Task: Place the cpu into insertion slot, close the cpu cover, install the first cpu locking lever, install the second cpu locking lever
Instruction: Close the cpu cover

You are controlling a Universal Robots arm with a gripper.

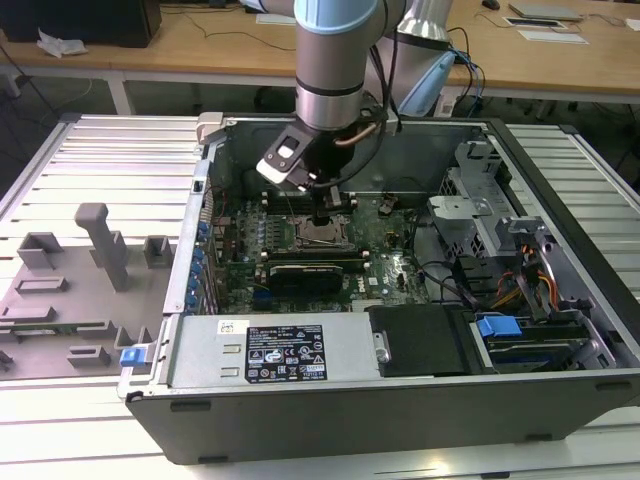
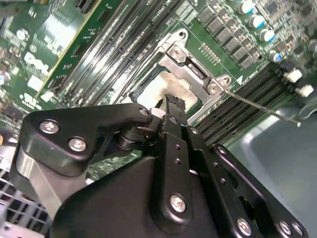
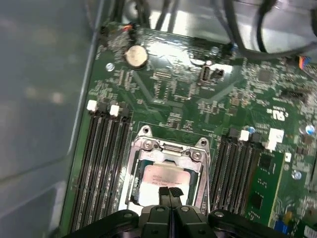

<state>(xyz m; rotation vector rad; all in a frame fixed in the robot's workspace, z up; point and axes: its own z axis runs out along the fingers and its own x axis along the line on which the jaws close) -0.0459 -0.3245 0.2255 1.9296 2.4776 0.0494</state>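
- Hangs from above into the open computer case (image 1: 400, 410), with the hand (image 3: 170, 192) low over the green motherboard (image 1: 395, 265).
- Holds the hand closed: both fingertips (image 2: 174, 104) pressed together, nothing gripped between them.
- Points the tips at the cpu (image 3: 161, 176), touching it or just above it; cannot tell which.
- Finds the cpu lying flat in the insertion slot (image 1: 322, 238), with the cpu cover (image 3: 171, 148) down around it like a frame.
- Shows, in the second wrist view, a thin metal lever (image 2: 262, 106) reaching out from one corner of the cover.
- Close on two opposite sides of the slot: rows of long black memory slots (image 3: 101, 158), with a green memory card (image 3: 265, 191) upright in the rows on one side.
- Further on the board, well apart from the hand: a round coin battery (image 3: 135, 56) and dark cables (image 3: 247, 29) along the board's edge.
- Just beyond one group of memory rows: the flat grey case wall (image 3: 44, 99), a hard edge on that side.
- Just beside the slot in the exterior view, on its near side: a long black block (image 1: 310, 268).
- Toward the exterior view's right, well apart: the metal drive cage (image 1: 480, 200).
- Little room sideways between the memory rows; open room only upward, through the case's open top.
- Outside the case, on the slatted desk (image 1: 100, 150), at the exterior view's left: grey holders (image 1: 100, 240).
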